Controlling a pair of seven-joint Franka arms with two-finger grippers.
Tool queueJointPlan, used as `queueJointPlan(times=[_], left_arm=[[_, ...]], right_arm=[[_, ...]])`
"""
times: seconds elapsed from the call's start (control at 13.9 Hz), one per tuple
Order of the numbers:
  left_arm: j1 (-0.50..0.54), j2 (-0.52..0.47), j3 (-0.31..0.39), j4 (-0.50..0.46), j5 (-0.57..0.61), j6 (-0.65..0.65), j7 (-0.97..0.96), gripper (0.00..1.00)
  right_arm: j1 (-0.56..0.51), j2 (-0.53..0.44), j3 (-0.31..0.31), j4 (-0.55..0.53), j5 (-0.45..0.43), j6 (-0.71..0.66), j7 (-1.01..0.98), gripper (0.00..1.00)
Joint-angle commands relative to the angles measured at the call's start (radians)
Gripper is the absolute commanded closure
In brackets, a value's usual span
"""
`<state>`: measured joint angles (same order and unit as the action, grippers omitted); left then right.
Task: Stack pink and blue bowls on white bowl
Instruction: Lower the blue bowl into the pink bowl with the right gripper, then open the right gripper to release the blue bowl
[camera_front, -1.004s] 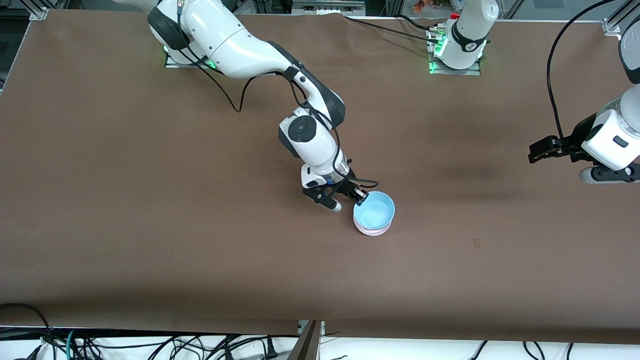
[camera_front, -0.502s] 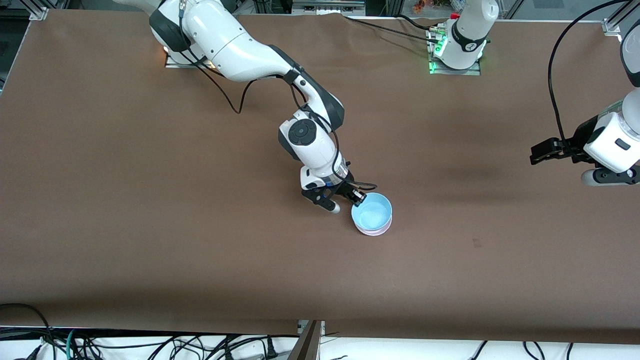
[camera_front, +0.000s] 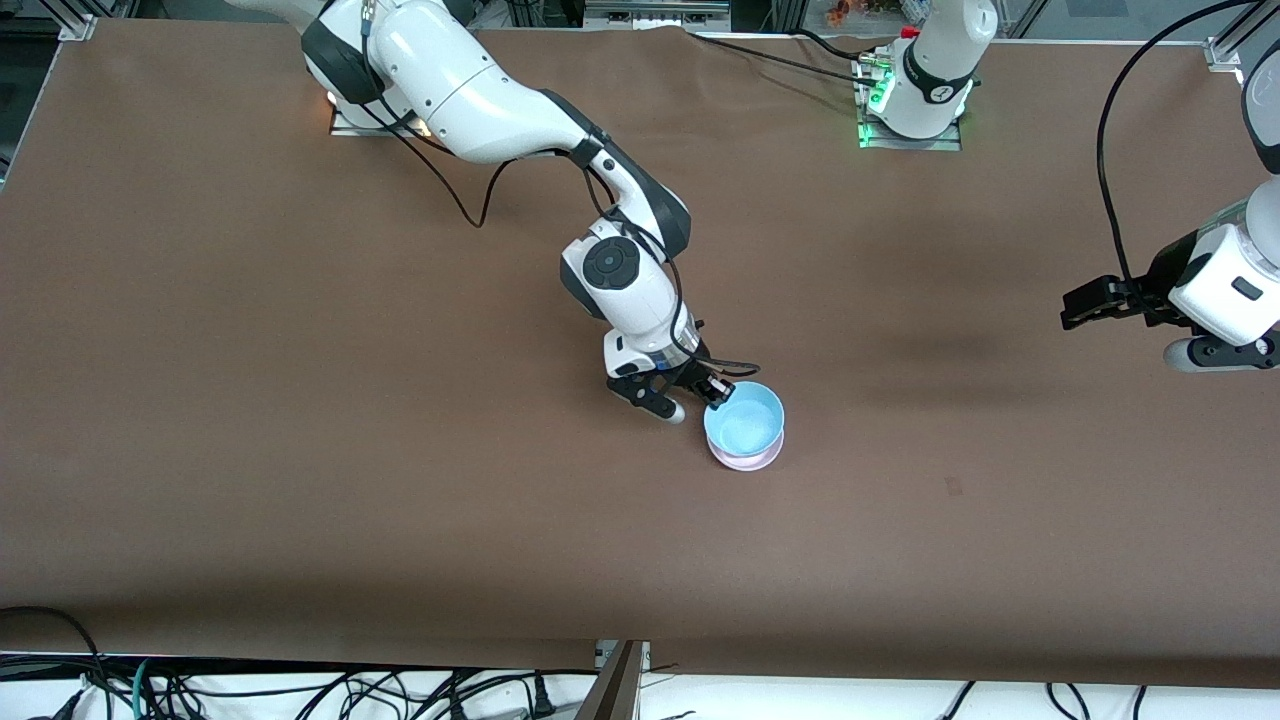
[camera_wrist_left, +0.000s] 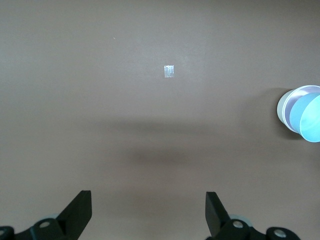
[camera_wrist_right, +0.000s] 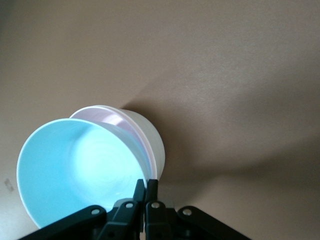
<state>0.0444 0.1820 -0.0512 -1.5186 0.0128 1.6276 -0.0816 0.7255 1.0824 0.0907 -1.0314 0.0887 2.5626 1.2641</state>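
The light blue bowl (camera_front: 745, 420) is tilted over the pale pink bowl (camera_front: 745, 462) near the middle of the table. My right gripper (camera_front: 718, 395) is shut on the blue bowl's rim. In the right wrist view the fingers (camera_wrist_right: 146, 184) pinch the rim of the blue bowl (camera_wrist_right: 80, 170). Under it, the pink bowl (camera_wrist_right: 107, 117) sits nested in the white bowl (camera_wrist_right: 150, 140). In the front view the white bowl is hidden. My left gripper (camera_front: 1075, 305) is open and empty, waiting over bare table at the left arm's end. The left wrist view shows the stack (camera_wrist_left: 300, 115) off to one side.
A small tape patch (camera_front: 953, 486) lies on the brown table, nearer the front camera than the left gripper; it also shows in the left wrist view (camera_wrist_left: 169, 71). Cables (camera_front: 300, 690) hang below the table's front edge.
The right gripper and the blue bowl have shifted very slightly over the stack. The left arm has barely moved.
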Motion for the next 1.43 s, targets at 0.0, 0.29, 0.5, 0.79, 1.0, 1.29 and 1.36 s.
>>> queueJointPlan(times=[0.0,0.29,0.5,0.79,1.0,1.29,1.36], left_arm=[[0.003,0.017,-0.001,0.034,0.010,-0.014,0.014,0.00],[0.000,0.017,-0.001,0.034,0.010,-0.014,0.013,0.00],[0.000,0.017,-0.002,0.034,0.010,-0.014,0.013,0.00],[-0.001,0.017,-0.002,0.034,0.010,-0.014,0.011,0.00],[-0.001,0.017,-0.002,0.034,0.010,-0.014,0.011,0.00],[0.002,0.017,-0.002,0.034,0.010,-0.014,0.013,0.00],[0.000,0.017,-0.002,0.034,0.009,-0.014,0.013,0.00]], right_arm=[[0.009,0.025,-0.008,0.048,-0.030,-0.050,-0.011,1.00],[0.008,0.025,-0.011,0.048,-0.037,-0.076,-0.017,1.00],[0.008,0.021,-0.016,0.048,-0.038,-0.134,-0.048,1.00],[0.008,0.016,-0.020,0.048,-0.040,-0.159,-0.049,1.00],[0.008,0.016,-0.020,0.048,-0.038,-0.163,-0.049,1.00],[0.003,0.014,-0.017,0.051,-0.038,-0.163,-0.051,0.77],[0.003,0.013,-0.017,0.060,-0.038,-0.163,-0.049,0.67]])
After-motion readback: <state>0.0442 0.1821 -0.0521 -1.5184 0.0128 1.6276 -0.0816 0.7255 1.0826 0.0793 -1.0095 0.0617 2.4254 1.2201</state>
